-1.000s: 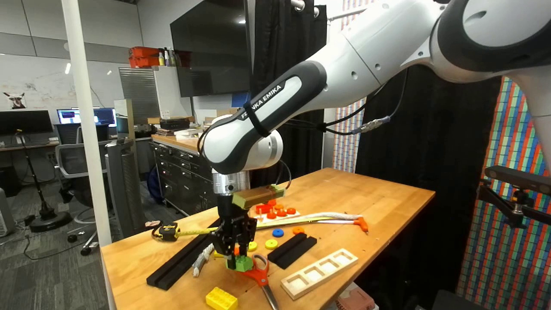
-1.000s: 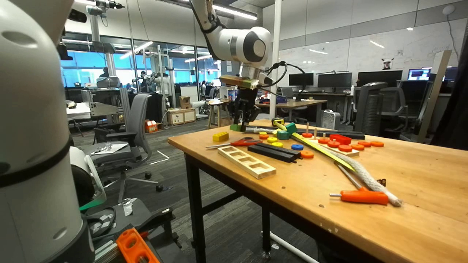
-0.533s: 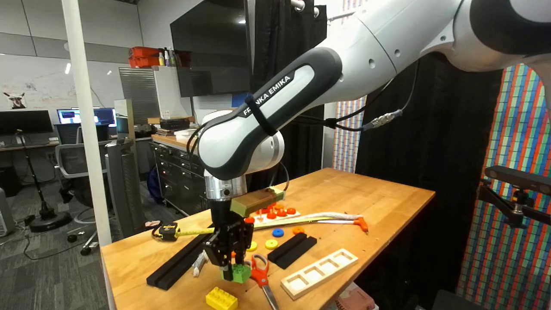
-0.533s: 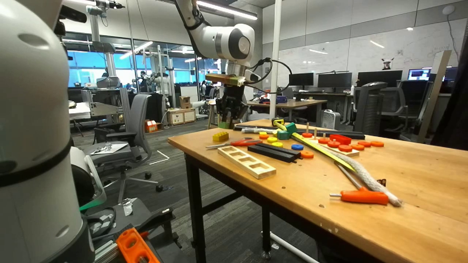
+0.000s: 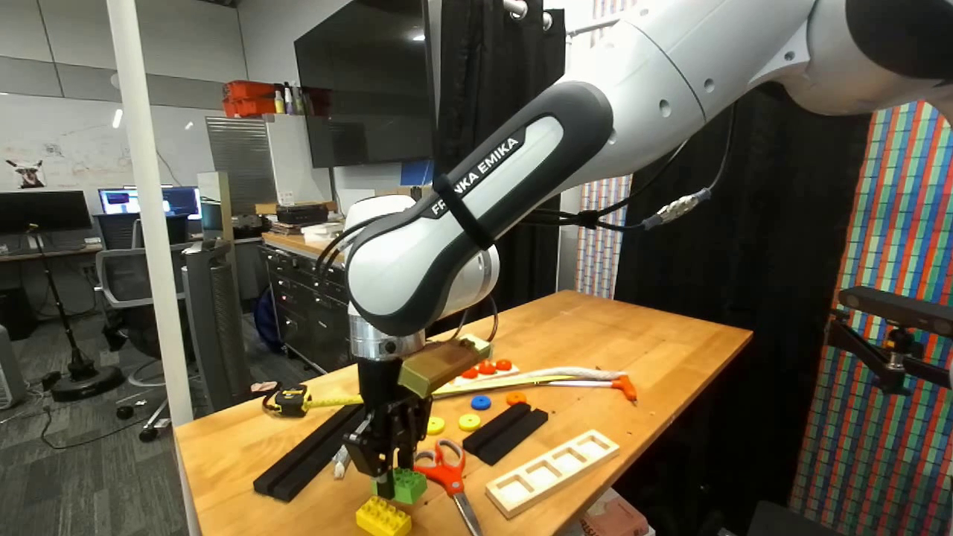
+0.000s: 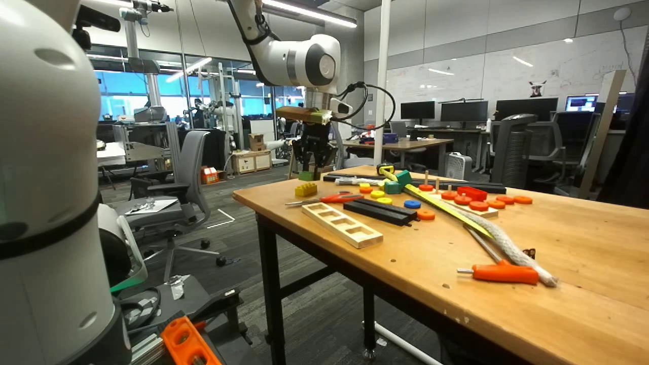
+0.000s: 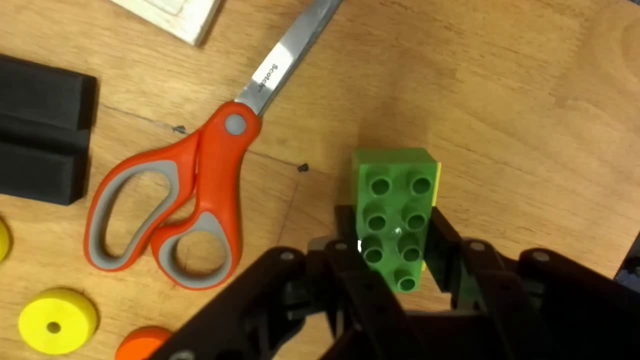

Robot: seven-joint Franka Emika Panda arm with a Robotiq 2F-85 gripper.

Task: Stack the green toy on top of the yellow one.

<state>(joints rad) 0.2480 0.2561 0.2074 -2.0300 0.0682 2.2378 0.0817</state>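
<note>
Black curtains [image 5: 692,246] and a big dark screen [image 5: 365,89] stand behind the wooden tabletop [image 5: 633,335] in an exterior view. White and jointed, the arm [image 5: 536,156] leans in from the upper right and ends, low and left of centre, in the tool [image 5: 395,476], its fingers drawn in on a green block [image 5: 411,486]. Just below that, at the bottom of the frame, I see the yellow block [image 5: 383,517] lying studs up. Orange-handled scissors [image 5: 450,476] lie just right of the green block, and farther right a pale wooden tray [image 5: 563,480] of four compartments.

In an exterior view that takes in a grey chair [image 6: 192,159] at left and an orange handle [image 6: 504,273] at lower right, the green block hangs in the tool near the frame's centre, above the yellow block, with a thin gap between them. A blue disc [image 6: 411,204] lies farther right.

Looking down in the wrist view, the green block is right of centre, studs facing up, a dark finger [image 7: 440,235] against each long side, so the tool stands only as wide as the block. A sliver of the yellow block shows past its right edge. Scissors lie to the left, a black grooved piece [image 7: 42,95] at upper left and a yellow disc [image 7: 57,321] at lower left.
</note>
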